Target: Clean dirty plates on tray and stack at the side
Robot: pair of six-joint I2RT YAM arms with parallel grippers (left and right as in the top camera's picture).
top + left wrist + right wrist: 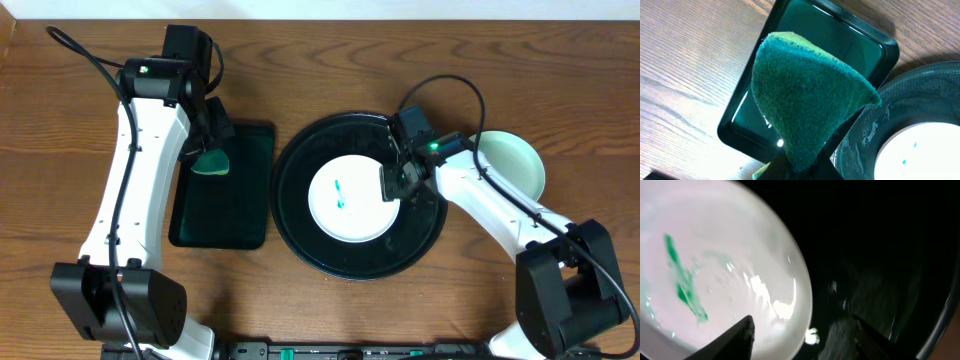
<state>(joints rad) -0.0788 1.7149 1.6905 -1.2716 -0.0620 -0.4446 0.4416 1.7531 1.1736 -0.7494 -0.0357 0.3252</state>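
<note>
Right end effector [802,325] wide open, empty, astride rim of round white plate [735,235].
Plate judged stiff, light, wet-slick: rim pinch advised. Green fibrous sponge [805,95] clamped in left end effector [208,150].

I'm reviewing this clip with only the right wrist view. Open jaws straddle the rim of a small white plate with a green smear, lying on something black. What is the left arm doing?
Observer: The left jaws are shut on a green scouring sponge, held over a small rectangular black tray.
Operator: Is my plate alone on that black surface?
Observer: Yes. The surface is a large round glossy black tray, and the smeared small round white plate is the only one on it.
Operator: Any other plate nearby?
Observer: A second plate, round and pale green, rests on the wooden table, right of the round tray and partly behind the right arm. No marks show on it.
</note>
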